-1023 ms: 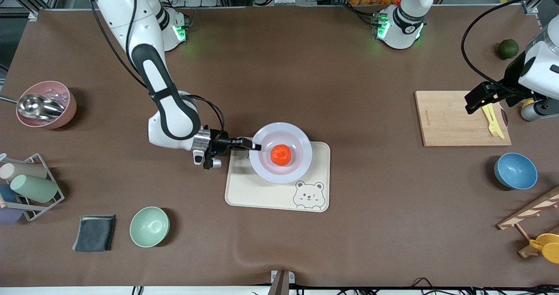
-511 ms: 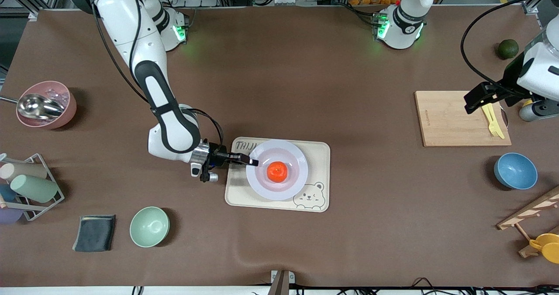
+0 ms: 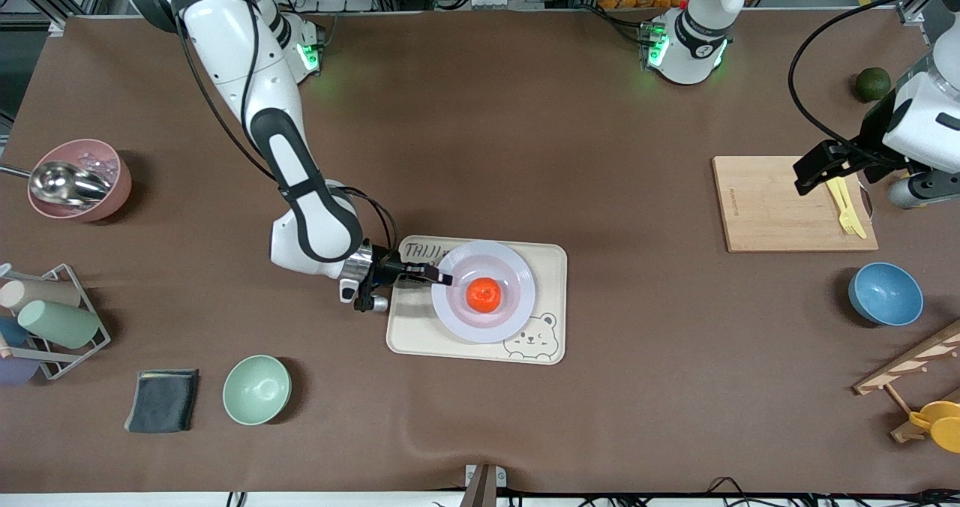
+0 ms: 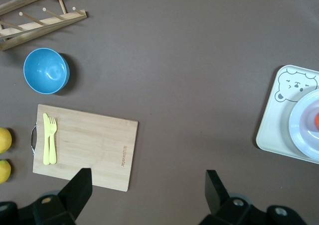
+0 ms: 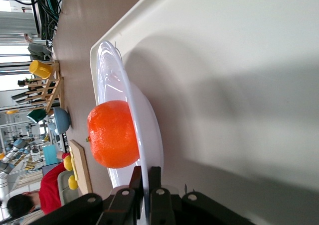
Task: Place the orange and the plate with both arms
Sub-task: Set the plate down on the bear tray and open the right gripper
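The pale lavender plate [image 3: 505,319] lies over the cream bear tray [image 3: 420,334], and the orange [image 3: 484,294] sits at its middle. My right gripper [image 3: 442,277] is shut on the plate's rim at the side toward the right arm's end. In the right wrist view its fingers [image 5: 155,181] pinch the thin rim of the plate [image 5: 125,80], with the orange [image 5: 112,134] close by. I cannot tell whether the plate's base touches the tray [image 5: 239,85]. My left gripper [image 3: 808,175] hangs open and empty above the wooden cutting board [image 3: 772,207]. In its own view the left gripper [image 4: 148,182] holds nothing.
A yellow fork [image 3: 846,207] lies on the cutting board. A blue bowl [image 3: 885,293] and a wooden rack [image 3: 911,372] stand nearer the camera, a dark green fruit [image 3: 872,84] farther off. Toward the right arm's end are a pink bowl [image 3: 112,192], green bowl [image 3: 256,389], dark cloth [image 3: 162,400] and cup rack [image 3: 49,319].
My right gripper has brought the plate with the orange nearer to the front camera, from the tray's farther edge to over its middle. The left arm has hardly moved.
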Action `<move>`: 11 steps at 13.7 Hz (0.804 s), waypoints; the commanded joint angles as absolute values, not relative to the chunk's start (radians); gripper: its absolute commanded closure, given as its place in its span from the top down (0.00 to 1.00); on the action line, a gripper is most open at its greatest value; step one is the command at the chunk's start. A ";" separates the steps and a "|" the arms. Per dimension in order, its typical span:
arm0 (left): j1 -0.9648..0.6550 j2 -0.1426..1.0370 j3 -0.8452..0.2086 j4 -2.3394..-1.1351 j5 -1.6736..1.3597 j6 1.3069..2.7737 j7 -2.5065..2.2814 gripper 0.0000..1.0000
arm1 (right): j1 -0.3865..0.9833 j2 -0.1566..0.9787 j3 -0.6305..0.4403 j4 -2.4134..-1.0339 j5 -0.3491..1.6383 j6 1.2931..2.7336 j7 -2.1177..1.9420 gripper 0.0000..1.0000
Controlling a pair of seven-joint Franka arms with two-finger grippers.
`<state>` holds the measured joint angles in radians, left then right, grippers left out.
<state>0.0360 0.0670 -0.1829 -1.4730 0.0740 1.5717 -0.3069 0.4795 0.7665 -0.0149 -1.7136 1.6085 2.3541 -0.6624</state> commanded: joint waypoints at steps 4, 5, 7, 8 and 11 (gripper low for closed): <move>0.038 0.052 -0.178 -1.476 0.063 1.557 -0.288 1.00 | 0.485 0.793 -0.018 -1.690 1.549 2.418 -0.640 0.48; 0.038 0.051 -0.179 -1.476 0.063 1.555 -0.288 1.00 | 0.482 0.795 -0.018 -1.693 1.533 2.415 -0.640 0.48; 0.038 0.051 -0.179 -1.476 0.063 1.552 -0.288 1.00 | 0.482 0.795 -0.020 -1.698 1.511 2.416 -0.640 0.49; 0.037 0.052 -0.178 -1.476 0.064 1.552 -0.290 1.00 | 0.473 0.793 -0.020 -1.698 1.494 2.413 -0.638 0.48; 0.032 0.055 -0.179 -1.477 0.060 1.552 -0.288 1.00 | 0.459 0.773 -0.021 -1.694 1.328 2.367 -0.440 0.45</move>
